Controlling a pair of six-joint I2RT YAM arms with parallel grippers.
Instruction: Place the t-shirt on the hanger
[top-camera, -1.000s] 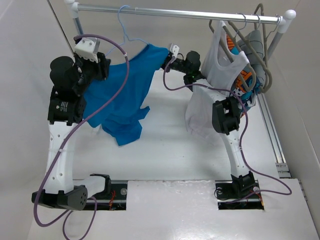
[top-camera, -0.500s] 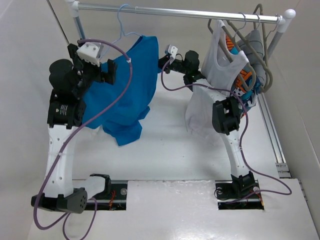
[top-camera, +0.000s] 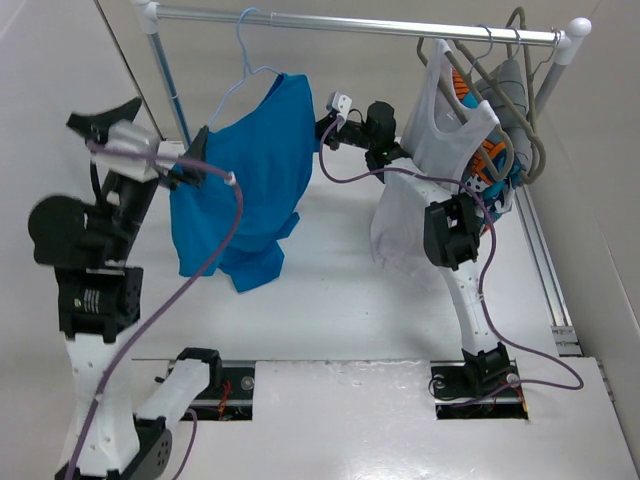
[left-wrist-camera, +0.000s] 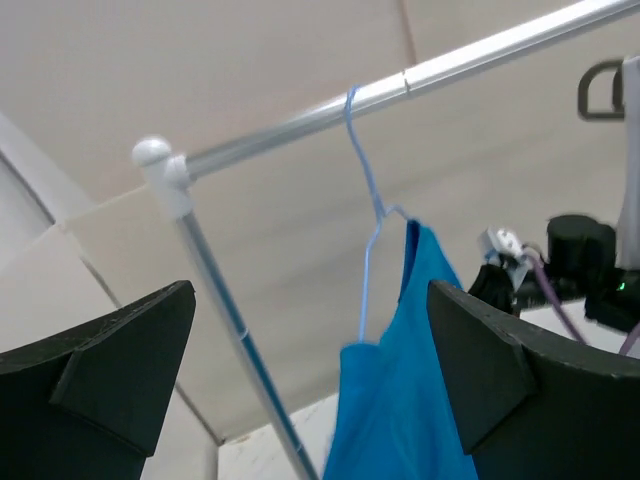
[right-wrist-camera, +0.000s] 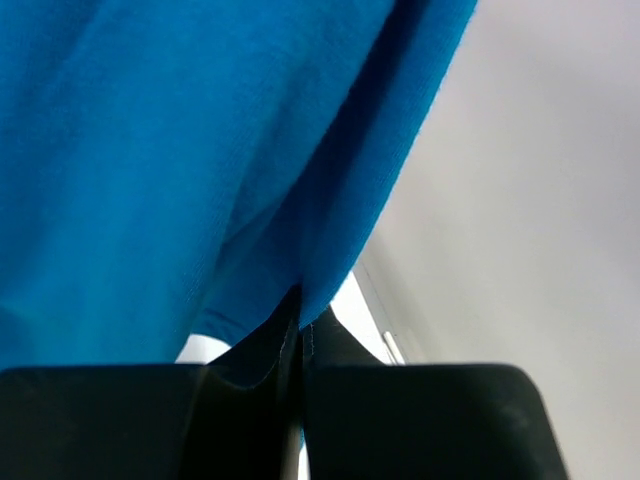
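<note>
Blue cloth is the big thing you see: the t-shirt (top-camera: 250, 170) hangs over the thin pale-blue wire hanger (top-camera: 242, 45). The hook of the hanger sits on the shiny metal rail (top-camera: 350, 25) at the back of the white bench (top-camera: 330, 300). The shirt drops down from the hanger in a long bunch. You cannot tell if its bottom end touches the bench.

In your left wrist view, the hanger (left-wrist-camera: 362, 290) shows as bare wire on its left side. The t-shirt (left-wrist-camera: 410, 370) starts at the bottom of that wire and climbs up to the neck of the hook. The rail (left-wrist-camera: 450, 70) runs across above it.

Your left tool (left-wrist-camera: 310, 295) is spread wide, with nothing between its two fingers. From above, the left tool (top-camera: 200, 150) is up high, close by the left edge of the shirt.

Your right tool (top-camera: 325, 125) is at the right edge of the shirt, up near the top. In your right wrist view, the right tool (right-wrist-camera: 302, 330) is closed tight, with a fold of the t-shirt (right-wrist-camera: 150, 150) pinched between its fingers.

A white tank top (top-camera: 440, 120) hangs on the right end of the rail, well away from the blue shirt. An orange, blue and white patterned garment (top-camera: 490, 155) hangs just behind it.
</note>
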